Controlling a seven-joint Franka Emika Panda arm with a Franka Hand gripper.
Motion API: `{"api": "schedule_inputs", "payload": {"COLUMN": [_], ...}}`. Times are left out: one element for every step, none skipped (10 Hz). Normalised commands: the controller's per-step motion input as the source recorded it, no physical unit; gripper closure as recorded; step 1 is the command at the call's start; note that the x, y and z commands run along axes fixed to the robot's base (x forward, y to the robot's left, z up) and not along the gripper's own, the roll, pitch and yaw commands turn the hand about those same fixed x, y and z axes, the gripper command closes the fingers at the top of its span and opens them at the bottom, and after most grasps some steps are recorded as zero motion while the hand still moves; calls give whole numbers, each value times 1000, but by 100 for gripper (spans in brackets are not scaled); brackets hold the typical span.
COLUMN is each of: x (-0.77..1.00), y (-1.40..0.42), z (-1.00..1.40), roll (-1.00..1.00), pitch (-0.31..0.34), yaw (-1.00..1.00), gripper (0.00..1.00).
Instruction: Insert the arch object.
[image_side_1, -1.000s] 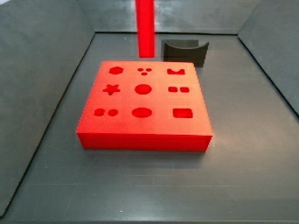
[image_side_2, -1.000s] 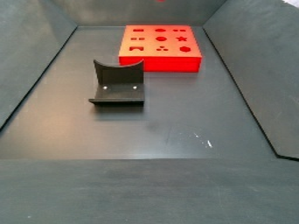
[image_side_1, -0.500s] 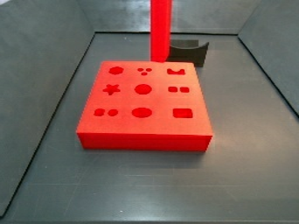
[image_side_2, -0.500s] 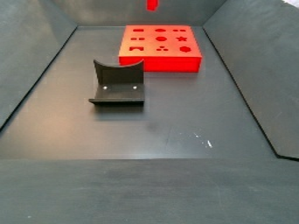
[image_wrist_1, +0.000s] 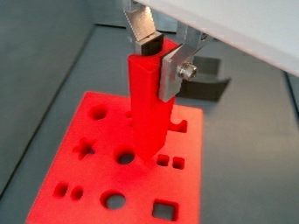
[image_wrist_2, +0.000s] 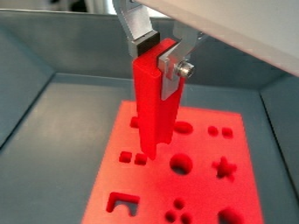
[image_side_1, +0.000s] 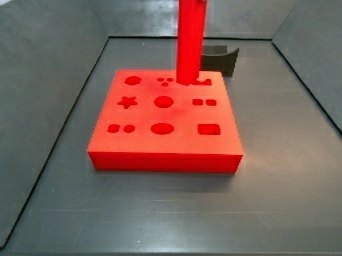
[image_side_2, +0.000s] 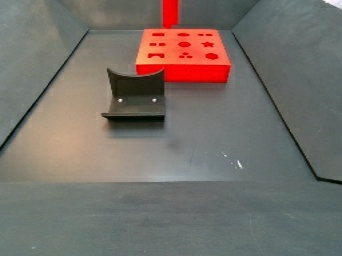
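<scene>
Gripper (image_wrist_1: 160, 51) holds a pole above the board
Its silver fingers clamp a tall thin red pole (image_wrist_1: 149, 105) upright over the flat red board (image_side_1: 163, 118); the dark L-shaped fixture (image_side_2: 134, 96) stands apart.

Standing upright on the floor, well apart beyond the gripper (image_wrist_1: 158, 66) clamping the red pole (image_wrist_1: 149, 105): dark arch object (image_wrist_1: 208, 83), notch facing up.

The tall thin red pole (image_side_1: 191, 38), clamped in the end effector (image_wrist_1: 162, 52), has come down and shifted sideways. Its lower end now hovers above the flat red board with shaped holes (image_side_1: 163, 115) at the counter's far end.
</scene>
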Motion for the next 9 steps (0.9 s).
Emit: {"api": "schedule_inputs", "payload": {"x": [160, 160, 163, 160, 114, 80, 80, 94, 126], "y": [146, 151, 154, 169, 220, 277, 277, 289, 289], "z": [-286, -266, -229, -146, 0, 0, 0, 0, 0], "roll": [114, 114, 110, 107, 100, 111, 110, 120, 129], "pitch": [10, 16, 16, 33, 110, 214, 216, 214, 196], "yaw": [-831, -823, -823, -800, -729, -620, -620, -606, -597], "gripper": [100, 100, 100, 100, 100, 100, 100, 100, 100]}}
